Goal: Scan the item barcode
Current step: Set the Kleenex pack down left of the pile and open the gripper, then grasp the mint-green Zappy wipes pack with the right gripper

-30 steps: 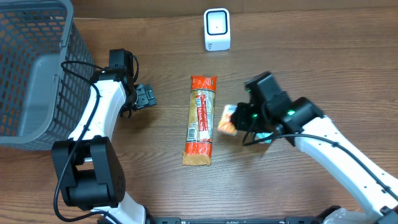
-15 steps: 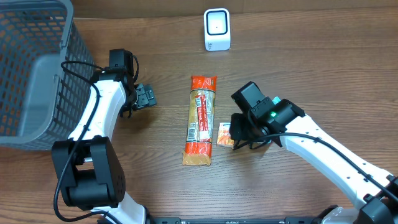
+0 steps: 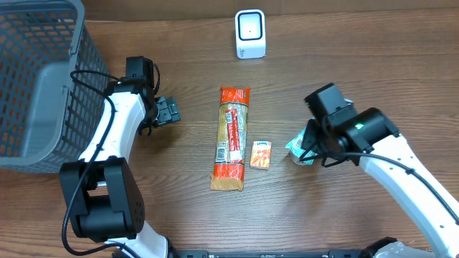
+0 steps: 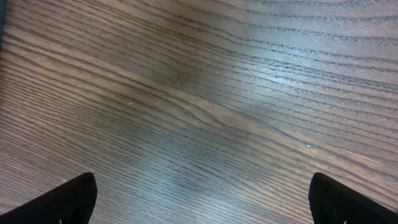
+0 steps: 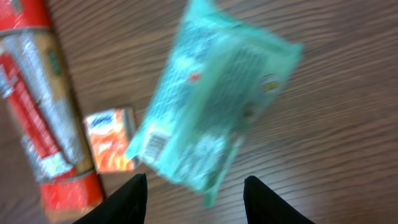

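A white scanner [image 3: 250,34] stands at the table's far edge. A long red and orange package [image 3: 232,138] lies mid-table, with a small orange box [image 3: 261,154] just right of it. Right of the box is a teal packet [image 3: 295,150]. My right gripper [image 3: 310,143] hovers over it, open; in the right wrist view the blurred teal packet [image 5: 217,99] lies ahead of the gripper [image 5: 196,202], its lower corner reaching between the spread fingers. The orange box [image 5: 111,140] and the long package [image 5: 43,106] show at the left. My left gripper [image 3: 170,111] is wide open over bare wood [image 4: 202,205].
A grey mesh basket [image 3: 36,79] fills the table's far left corner, beside the left arm. The wooden table [image 3: 358,64] runs past the scanner to the right.
My right gripper carried the small orange box down to the table beside the long package, let it go, and swung right over the teal packet. The left arm has not moved.
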{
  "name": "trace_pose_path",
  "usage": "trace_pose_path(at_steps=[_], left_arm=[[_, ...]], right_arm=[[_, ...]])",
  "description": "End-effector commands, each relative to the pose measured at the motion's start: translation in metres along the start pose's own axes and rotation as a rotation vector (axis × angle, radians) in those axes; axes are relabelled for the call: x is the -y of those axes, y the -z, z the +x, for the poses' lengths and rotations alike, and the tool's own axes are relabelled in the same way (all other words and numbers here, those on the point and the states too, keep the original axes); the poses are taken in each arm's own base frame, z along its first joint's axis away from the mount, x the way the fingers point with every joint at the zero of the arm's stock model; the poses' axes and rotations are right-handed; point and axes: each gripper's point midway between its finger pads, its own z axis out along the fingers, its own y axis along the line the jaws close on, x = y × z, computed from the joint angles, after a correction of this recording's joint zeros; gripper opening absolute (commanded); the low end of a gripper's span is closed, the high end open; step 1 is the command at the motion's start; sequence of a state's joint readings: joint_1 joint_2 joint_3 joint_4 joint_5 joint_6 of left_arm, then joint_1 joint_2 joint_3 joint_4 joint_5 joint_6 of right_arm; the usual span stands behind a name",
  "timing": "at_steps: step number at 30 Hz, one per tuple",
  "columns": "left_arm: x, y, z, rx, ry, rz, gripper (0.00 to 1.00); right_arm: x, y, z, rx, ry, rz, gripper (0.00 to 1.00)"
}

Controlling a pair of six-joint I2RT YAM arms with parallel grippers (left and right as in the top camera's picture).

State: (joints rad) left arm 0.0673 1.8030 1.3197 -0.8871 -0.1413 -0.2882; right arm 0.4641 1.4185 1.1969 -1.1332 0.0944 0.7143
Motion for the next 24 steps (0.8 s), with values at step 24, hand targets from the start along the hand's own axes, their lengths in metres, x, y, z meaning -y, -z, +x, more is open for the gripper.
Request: trace_pose_path(at_steps=[24], left_arm=[[0.000,0.000,0.000,-0.001,0.001,0.011,1.00]], right_arm=[[0.019,-0.032,-0.007,0.044,-0.103,0.030,0.47]])
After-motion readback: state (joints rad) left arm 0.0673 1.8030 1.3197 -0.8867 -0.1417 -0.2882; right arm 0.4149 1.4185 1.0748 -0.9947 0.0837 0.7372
